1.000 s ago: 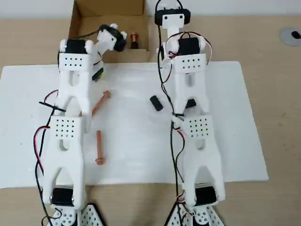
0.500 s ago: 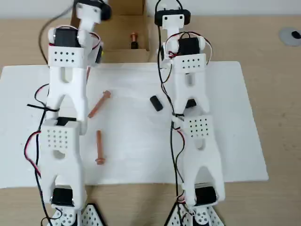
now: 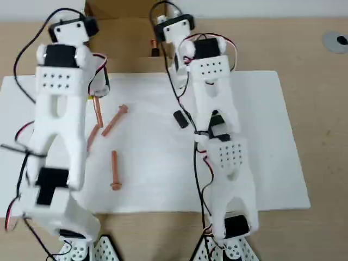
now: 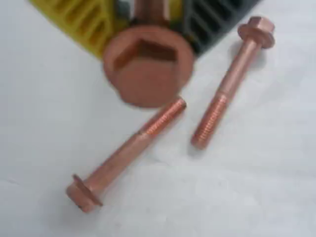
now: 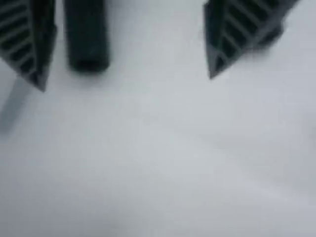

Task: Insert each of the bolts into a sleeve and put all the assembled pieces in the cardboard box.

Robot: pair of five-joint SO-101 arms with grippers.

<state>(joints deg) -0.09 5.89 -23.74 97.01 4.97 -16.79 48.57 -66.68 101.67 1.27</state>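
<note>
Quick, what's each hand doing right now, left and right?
Left hand: closed on a bolt.
Right hand: open around a black sleeve, not gripping it.

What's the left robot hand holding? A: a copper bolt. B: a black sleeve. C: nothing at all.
A: in the left wrist view the left gripper is shut on a copper bolt, whose hexagonal head faces the camera.

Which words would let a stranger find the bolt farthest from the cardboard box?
On the white mat, look beside the left arm. The copper bolt lies alone, head toward the arms' bases; the other bolts lie closer to the cardboard box.
</note>
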